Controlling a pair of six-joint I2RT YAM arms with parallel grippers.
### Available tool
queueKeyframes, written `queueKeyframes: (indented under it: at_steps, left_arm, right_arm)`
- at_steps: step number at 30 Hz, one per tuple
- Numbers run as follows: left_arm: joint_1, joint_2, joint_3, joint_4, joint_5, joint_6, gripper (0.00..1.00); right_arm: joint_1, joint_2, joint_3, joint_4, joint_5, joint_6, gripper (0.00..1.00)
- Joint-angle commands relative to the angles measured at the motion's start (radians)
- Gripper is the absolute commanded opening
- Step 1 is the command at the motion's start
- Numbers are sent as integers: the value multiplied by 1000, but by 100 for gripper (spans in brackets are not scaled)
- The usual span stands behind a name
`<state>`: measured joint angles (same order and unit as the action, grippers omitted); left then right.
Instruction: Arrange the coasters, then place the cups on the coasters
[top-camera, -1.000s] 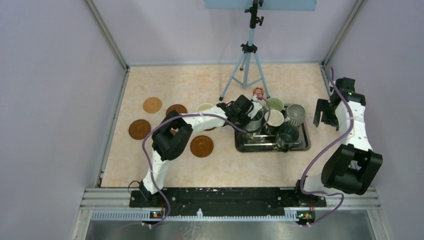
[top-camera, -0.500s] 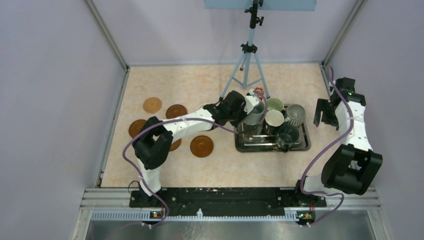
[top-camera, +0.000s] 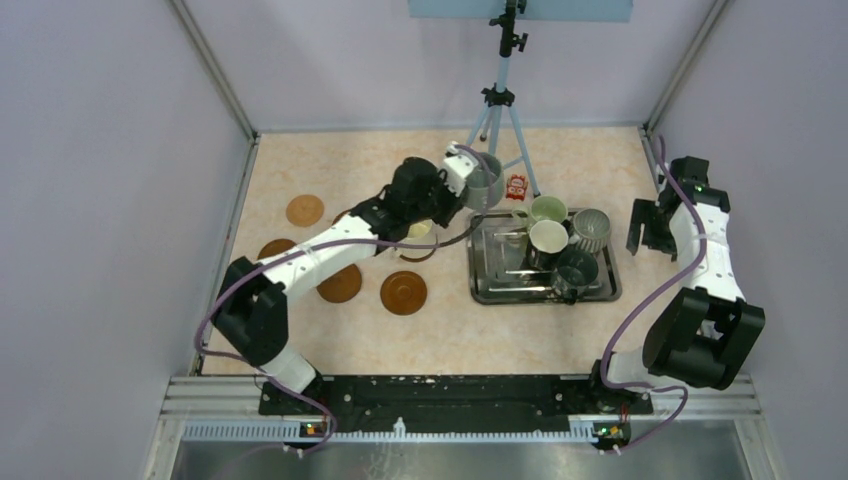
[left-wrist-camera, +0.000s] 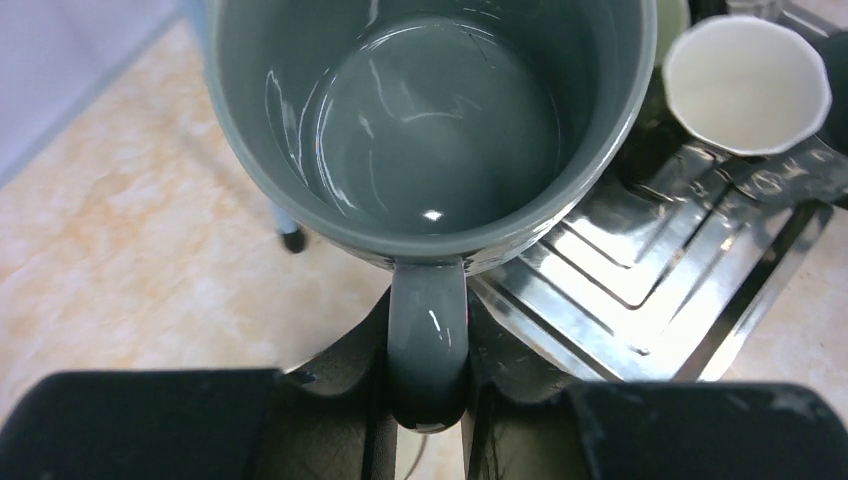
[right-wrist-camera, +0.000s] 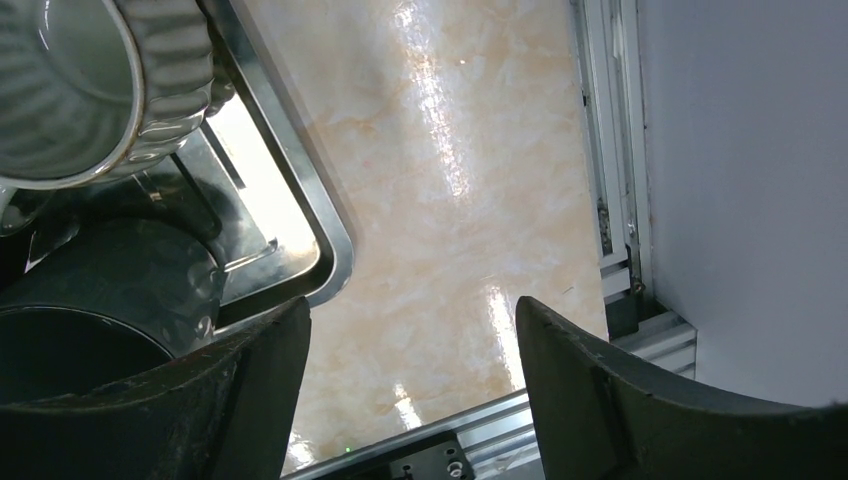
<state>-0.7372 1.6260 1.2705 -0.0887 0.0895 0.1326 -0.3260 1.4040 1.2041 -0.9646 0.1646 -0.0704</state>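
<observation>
My left gripper (top-camera: 458, 182) (left-wrist-camera: 428, 392) is shut on the handle of the grey-blue cup (top-camera: 483, 177) (left-wrist-camera: 430, 120). It holds the cup upright in the air, past the far left corner of the steel tray (top-camera: 486, 290) (left-wrist-camera: 640, 275). In the tray stand the pale green cup (top-camera: 548, 209), white cup (top-camera: 547, 238) (left-wrist-camera: 746, 85), ribbed grey cup (top-camera: 590, 229) (right-wrist-camera: 90, 90) and dark teal cup (top-camera: 577, 268) (right-wrist-camera: 90, 320). The cream cup (top-camera: 418, 230) sits left of the tray, partly under my arm. Coasters (top-camera: 305, 210) (top-camera: 403, 292) (top-camera: 340, 285) lie on the left. My right gripper (top-camera: 645, 226) (right-wrist-camera: 410, 400) hangs open, right of the tray.
A tripod (top-camera: 497, 120) stands at the back, one leg close to the held cup. A small red toy figure (top-camera: 516, 186) sits by the tray's far edge. Side walls close in on the left and right, and a metal rail (right-wrist-camera: 610, 200) runs along the right edge.
My left arm has lifted the grey-blue cup out of the tray and carried it back and to the left, stretching out as it went. The right arm has not moved.
</observation>
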Motion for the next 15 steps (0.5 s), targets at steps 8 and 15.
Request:
queueKeyframes:
  at_steps: [8, 15]
  left_arm:
    - [320, -321, -121, 111, 52, 8, 0]
    - [571, -397, -226, 12, 193, 12, 0]
  right_arm:
    - [-5, 43, 24, 41, -24, -27, 74]
    - [-5, 82, 47, 40, -35, -42, 74]
